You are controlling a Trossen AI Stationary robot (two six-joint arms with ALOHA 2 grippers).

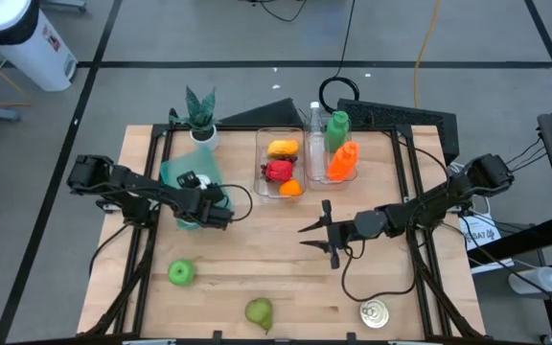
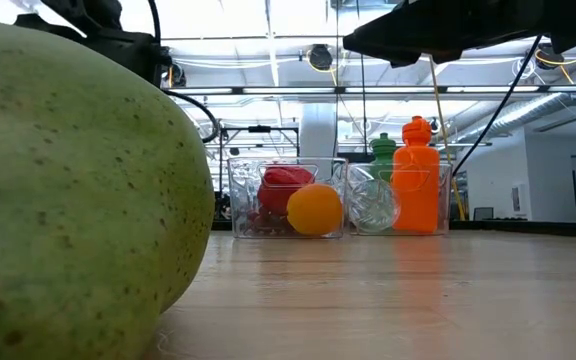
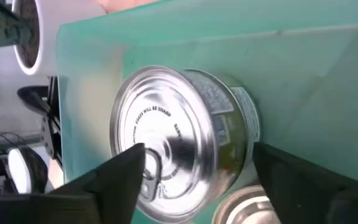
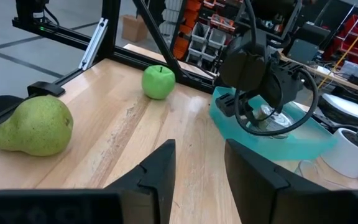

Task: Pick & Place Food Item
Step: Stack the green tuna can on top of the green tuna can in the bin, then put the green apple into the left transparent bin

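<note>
A silver can (image 3: 179, 137) lies tilted inside the teal bin (image 3: 303, 81), its pull-tab lid facing my left wrist camera; a second can (image 3: 247, 208) lies below it. My left gripper (image 3: 197, 155) hangs open over the bin (image 1: 175, 174) at the table's left, slanting down, one finger on either side of the tilted can. Whether a finger touches the can, I cannot tell. My right gripper (image 1: 316, 233) is held level above the table's middle, open with nothing between its fingers (image 4: 160, 168). A green apple (image 1: 181, 273), a pear (image 1: 259, 310) and another can (image 1: 376, 314) rest on the wood near the front edge.
At the far middle stand a clear box (image 1: 281, 163) of red, yellow and orange food and a clear box (image 1: 338, 153) with bottles. A potted plant (image 1: 201, 115) stands behind the bin. The pear (image 2: 68, 190) fills the low view's left.
</note>
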